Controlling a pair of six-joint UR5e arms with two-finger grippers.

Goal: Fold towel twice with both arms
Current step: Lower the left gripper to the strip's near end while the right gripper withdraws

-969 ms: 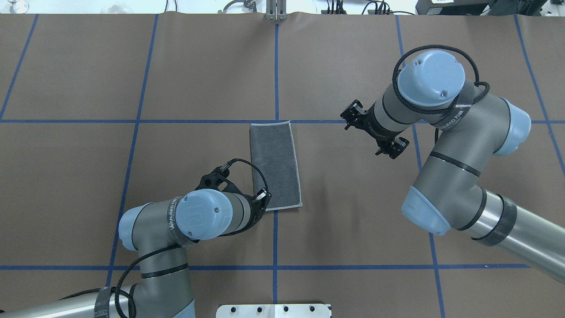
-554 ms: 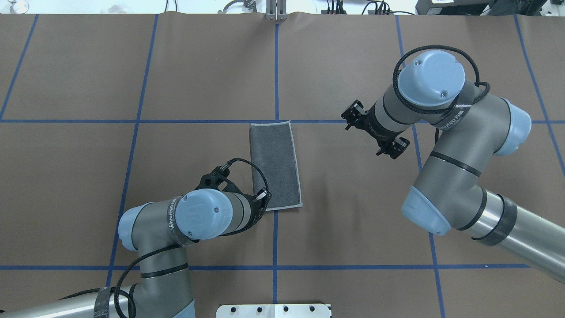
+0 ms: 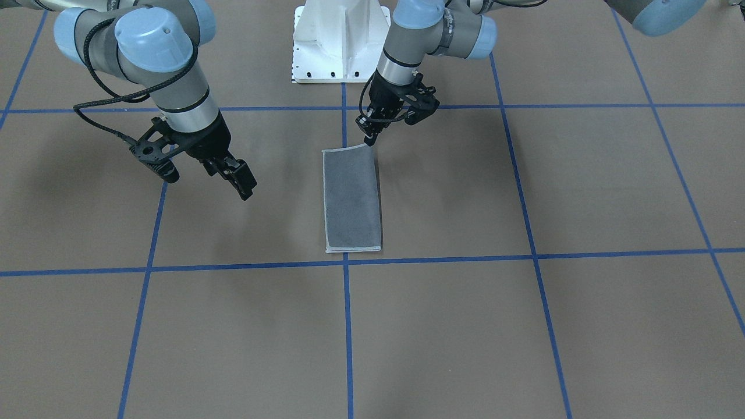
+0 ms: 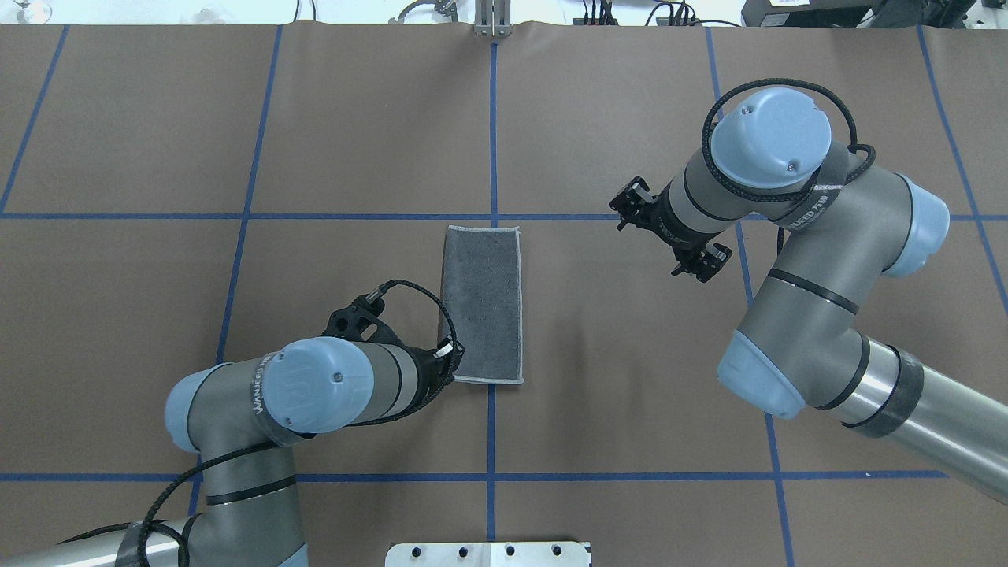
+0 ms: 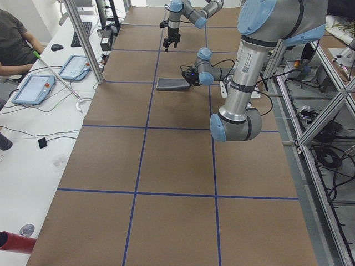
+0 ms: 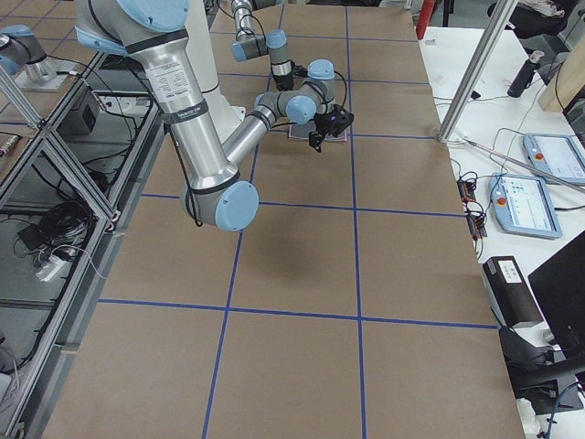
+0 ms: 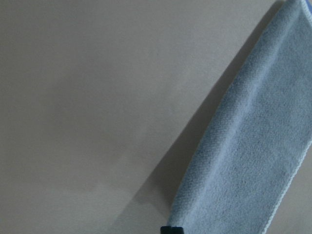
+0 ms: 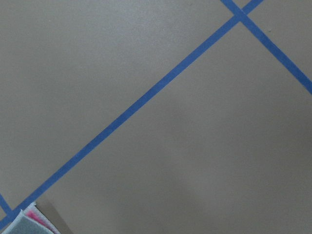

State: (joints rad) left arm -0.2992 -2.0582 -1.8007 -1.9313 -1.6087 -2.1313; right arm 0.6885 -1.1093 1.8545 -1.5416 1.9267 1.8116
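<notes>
The towel [image 4: 482,303] lies folded into a narrow strip, grey face up, across the table's centre line; it also shows in the front view [image 3: 352,201]. My left gripper [image 4: 449,358] is shut on the strip's corner nearest the robot, and that corner [image 3: 368,146] is raised slightly. The left wrist view shows the towel [image 7: 243,161] running away from a black fingertip [image 7: 171,229]. My right gripper [image 3: 206,181] hangs open above bare table to the right of the towel [image 4: 661,232]. A pink inner layer peeks out at the towel's corner [image 8: 29,225].
Blue tape lines [image 4: 492,118] divide the brown table into squares. The white pedestal base [image 3: 340,41] stands at the robot's edge. In the exterior left view a person [image 5: 16,39] sits at a side desk with tablets [image 5: 34,88].
My left arm has pulled back to the left with the towel's near corner. The strip has swung from tilted to straight along the grid. The right arm has barely moved.
</notes>
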